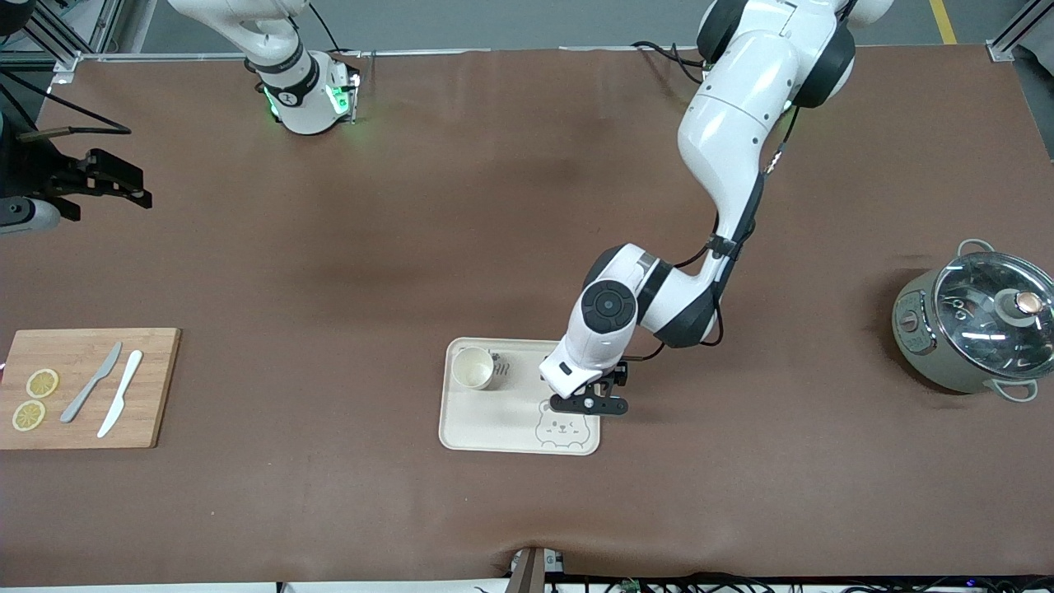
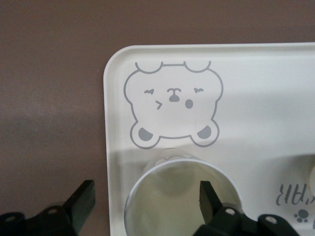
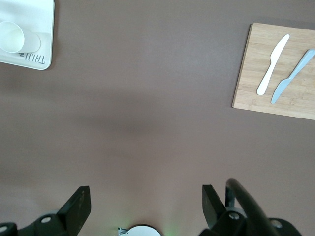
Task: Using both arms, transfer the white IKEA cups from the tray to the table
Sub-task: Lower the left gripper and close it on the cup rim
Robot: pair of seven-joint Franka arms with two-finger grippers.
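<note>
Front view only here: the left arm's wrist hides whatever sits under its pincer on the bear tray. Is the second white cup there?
Observer: Yes. The left wrist view shows a white cup standing on the bear tray beside the printed bear face, under the left pincer.
Operator: Gripped?
Observer: Apparently not. The fingers are spread wide, one over the cup's mouth, the other over the table past the tray's edge.
Operator: Right pincer?
Observer: The right pincer is open, with nothing between its fingers.
</note>
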